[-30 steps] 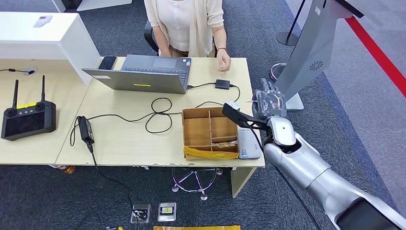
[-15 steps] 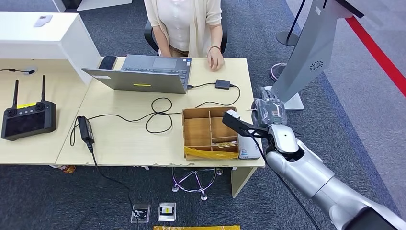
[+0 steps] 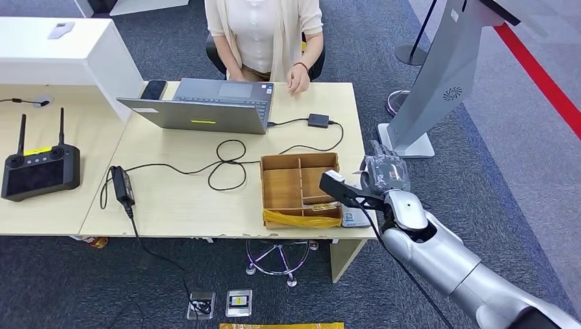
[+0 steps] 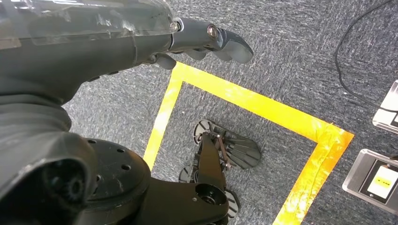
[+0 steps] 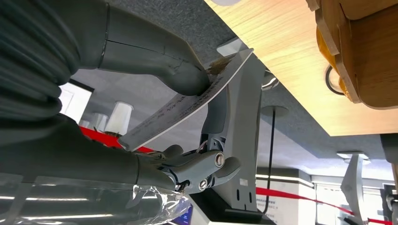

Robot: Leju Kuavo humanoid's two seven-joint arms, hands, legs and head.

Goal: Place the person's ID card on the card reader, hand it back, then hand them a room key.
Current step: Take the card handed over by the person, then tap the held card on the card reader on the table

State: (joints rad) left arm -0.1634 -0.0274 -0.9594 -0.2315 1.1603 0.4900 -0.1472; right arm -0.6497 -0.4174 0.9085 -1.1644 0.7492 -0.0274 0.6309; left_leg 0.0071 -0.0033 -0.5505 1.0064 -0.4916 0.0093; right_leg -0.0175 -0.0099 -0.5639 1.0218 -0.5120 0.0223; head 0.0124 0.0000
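My right hand [image 3: 386, 173] hovers just past the table's right edge, beside the wooden box [image 3: 299, 188]. It pinches a white ID card [image 5: 187, 105] between the thumb [image 5: 155, 61] and the fingers below it. The card is tilted, with printed text on its face. A white card reader [image 3: 355, 218] lies on the table's front right corner, partly hidden by my wrist. The person [image 3: 264, 34] sits at the far side with one hand [image 3: 297, 81] on the table edge. My left hand [image 4: 206, 42] hangs over the carpet, fingers apart, holding nothing.
A laptop [image 3: 205, 106], a black adapter [image 3: 318, 120] and looped cables [image 3: 229, 164] lie on the table [image 3: 171, 199]. A grey kiosk stand [image 3: 438, 75] rises close to my right hand. A remote controller [image 3: 40, 168] sits on the left desk. Yellow floor tape [image 4: 263, 105] marks the carpet.
My right hand has drawn back toward me along the table's right edge, the card still in it. The person's hand has moved slightly toward the laptop.
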